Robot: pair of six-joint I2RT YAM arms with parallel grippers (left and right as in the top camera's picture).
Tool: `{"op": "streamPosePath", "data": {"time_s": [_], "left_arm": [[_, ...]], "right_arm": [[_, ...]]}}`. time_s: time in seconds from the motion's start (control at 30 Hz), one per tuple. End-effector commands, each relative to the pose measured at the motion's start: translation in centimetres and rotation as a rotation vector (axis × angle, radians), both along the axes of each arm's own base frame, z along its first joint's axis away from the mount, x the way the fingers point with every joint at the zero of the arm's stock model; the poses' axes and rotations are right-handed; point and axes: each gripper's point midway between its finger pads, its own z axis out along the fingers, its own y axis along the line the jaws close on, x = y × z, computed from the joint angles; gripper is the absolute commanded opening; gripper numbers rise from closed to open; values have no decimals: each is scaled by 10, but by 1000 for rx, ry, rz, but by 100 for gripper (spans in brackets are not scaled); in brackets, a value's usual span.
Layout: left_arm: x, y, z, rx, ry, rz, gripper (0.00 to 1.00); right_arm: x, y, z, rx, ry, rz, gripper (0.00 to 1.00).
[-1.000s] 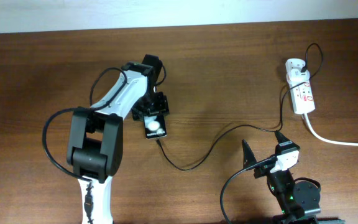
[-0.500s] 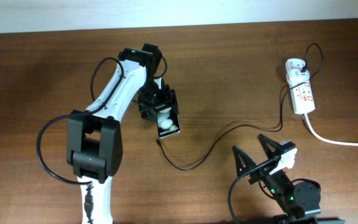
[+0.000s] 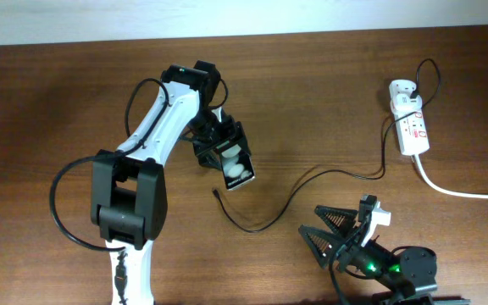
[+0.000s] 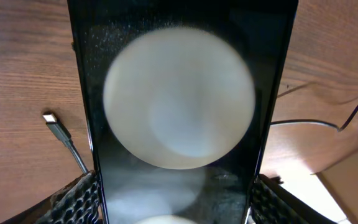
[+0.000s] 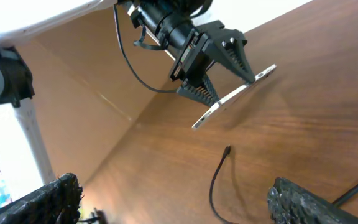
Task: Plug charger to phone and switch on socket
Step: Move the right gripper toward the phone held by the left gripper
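Clamping the phone (image 3: 235, 165), left fingers (image 5: 234, 56); its long axis diagonal, free end mostly nearward, slightly right; right fingers (image 5: 303, 200) spread.

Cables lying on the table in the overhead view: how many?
2. The black charger cable runs from below the phone to the socket; a thick white cord leaves the socket toward the right edge.

The brown wooden table (image 3: 49, 93) carries the socket (image 3: 413, 129) at upper right, its white cord (image 3: 460, 192) running off the right edge. The charger (image 3: 337, 172) winds from the socket to mid-frame, its tip (image 3: 217, 193) lying free.
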Motion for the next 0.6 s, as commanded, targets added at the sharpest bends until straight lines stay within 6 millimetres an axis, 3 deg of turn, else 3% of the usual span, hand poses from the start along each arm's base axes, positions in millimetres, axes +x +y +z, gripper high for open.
{"op": "streamPosePath", "data": {"time_s": [0.0, 0.23, 0.4, 0.47, 0.57], "left_arm": [[12, -8, 8, -26, -7, 79, 0], [28, -13, 8, -36, -38, 146, 0], [30, -14, 8, -40, -48, 147, 0], [31, -14, 8, -40, -49, 151, 0], [31, -14, 8, -38, -46, 157, 0]], "right_arm": [[4, -4, -3, 38, 54, -33, 99], [23, -16, -5, 12, 136, -146, 99], [51, -19, -1, -114, 213, -171, 99], [66, -14, 0, -162, 255, -153, 98], [88, 13, -5, -265, 307, -105, 97]]}}
